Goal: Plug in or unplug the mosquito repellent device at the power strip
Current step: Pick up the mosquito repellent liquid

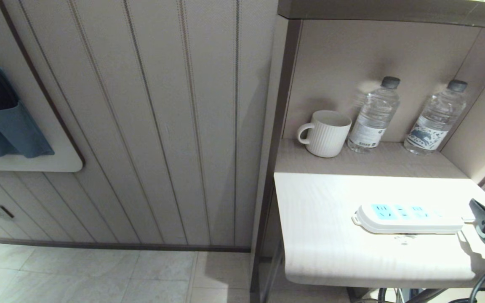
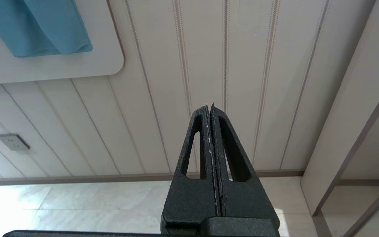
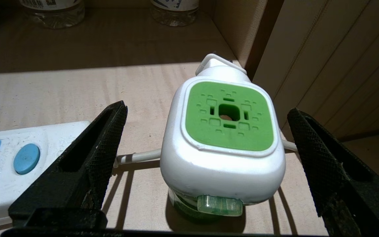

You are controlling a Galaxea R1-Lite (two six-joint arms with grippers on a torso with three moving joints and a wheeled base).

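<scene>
The small mosquito repellent device (image 3: 222,144), a white rounded plastic unit with a green square centre and a translucent green bottle underneath, stands unplugged on the pale wooden tabletop (image 1: 331,252) just past the cord end of the long flat white power strip (image 1: 409,218) with its light-blue socket panels. The right gripper (image 3: 206,158) hovers over it with its black textured fingers (image 3: 100,144) spread wide, one on each side and neither touching, so the device sits squarely between them with its plug end pointing away from the wrist; closing should catch its flanks. The left gripper (image 2: 210,108), clenched on nothing, faces the panelled wall far from the table, so the right arm is plainly the nearer.
</scene>
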